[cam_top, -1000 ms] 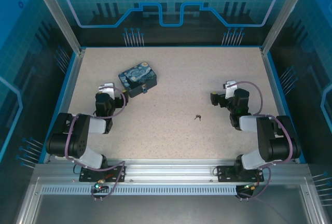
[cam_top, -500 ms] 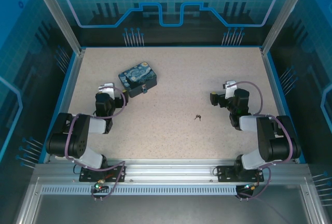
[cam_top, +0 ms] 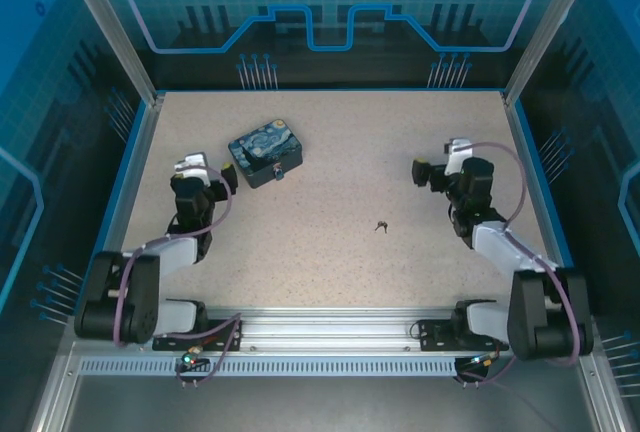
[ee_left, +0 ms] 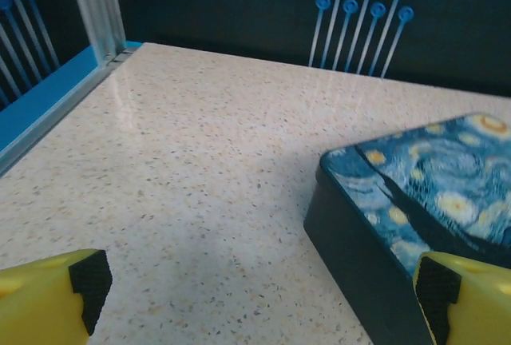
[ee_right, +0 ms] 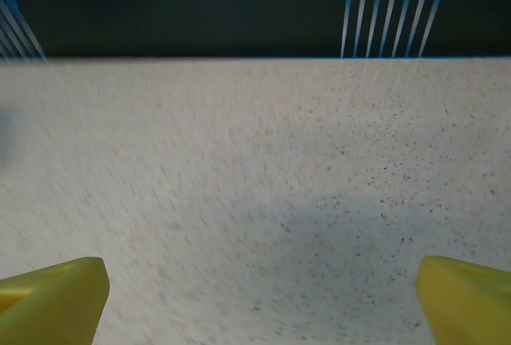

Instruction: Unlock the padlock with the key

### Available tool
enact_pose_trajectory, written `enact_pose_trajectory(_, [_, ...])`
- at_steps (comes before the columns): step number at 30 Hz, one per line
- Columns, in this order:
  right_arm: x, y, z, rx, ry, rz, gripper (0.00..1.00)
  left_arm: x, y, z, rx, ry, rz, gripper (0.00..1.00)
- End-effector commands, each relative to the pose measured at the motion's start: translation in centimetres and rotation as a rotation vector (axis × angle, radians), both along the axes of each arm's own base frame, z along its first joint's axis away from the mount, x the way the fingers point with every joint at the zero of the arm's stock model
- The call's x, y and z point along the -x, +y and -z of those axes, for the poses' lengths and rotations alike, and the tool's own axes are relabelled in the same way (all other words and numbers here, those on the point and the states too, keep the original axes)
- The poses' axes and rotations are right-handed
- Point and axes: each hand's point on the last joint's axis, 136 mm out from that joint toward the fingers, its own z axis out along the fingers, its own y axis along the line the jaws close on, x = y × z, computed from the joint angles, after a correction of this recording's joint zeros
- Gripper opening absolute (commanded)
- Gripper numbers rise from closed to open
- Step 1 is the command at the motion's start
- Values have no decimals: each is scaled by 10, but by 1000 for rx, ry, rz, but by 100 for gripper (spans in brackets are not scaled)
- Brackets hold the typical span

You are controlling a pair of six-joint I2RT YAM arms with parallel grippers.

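blue-swirled padlocked box (cam_top: 265, 153) lying flat toward the back left of the speckled table (cam_top: 330, 132), left jaws spread wide and empty just beside its dark side, tiny dark key (cam_top: 380, 225) near the table's middle, right jaws spread wide, apart from the key

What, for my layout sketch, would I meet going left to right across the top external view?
left gripper → padlocked box → key → right gripper
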Motion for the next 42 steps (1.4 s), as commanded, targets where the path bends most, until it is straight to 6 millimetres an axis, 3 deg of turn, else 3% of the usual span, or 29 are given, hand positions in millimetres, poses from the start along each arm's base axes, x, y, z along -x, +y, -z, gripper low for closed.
enact_pose_trajectory(1, [17, -22, 12, -283, 200, 224, 100, 7, 13, -15, 101, 27, -116, 99])
enact_pose_trajectory(4, [15, -6, 9, -311, 293, 158, 100, -1, 7, -32, 191, 62, -114, 99])
enact_pose_trajectory(9, [26, 52, 7, -275, 390, -68, 100, -37, -11, -45, 288, 220, -55, 99])
enact_pose_trajectory(12, [41, 84, 10, -247, 444, -154, 100, -66, -26, -36, 321, 380, 9, 99])
enact_pose_trajectory(16, [61, 109, 11, -236, 468, -228, 100, -105, -47, -26, 357, 528, 105, 99])
enact_pose_trajectory(24, [91, 117, 15, -234, 497, -273, 100, -163, -66, 2, 420, 650, 176, 99])
enact_pose_trajectory(30, [109, 115, 6, -249, 479, -296, 100, -190, -93, 20, 440, 731, 245, 99])
enact_pose_trajectory(36, [116, 105, -5, -229, 451, -265, 100, -195, -135, 43, 417, 846, 327, 99])
enact_pose_trajectory(42, [114, 104, -12, -246, 425, -250, 100, -184, -178, 46, 424, 881, 432, 99])
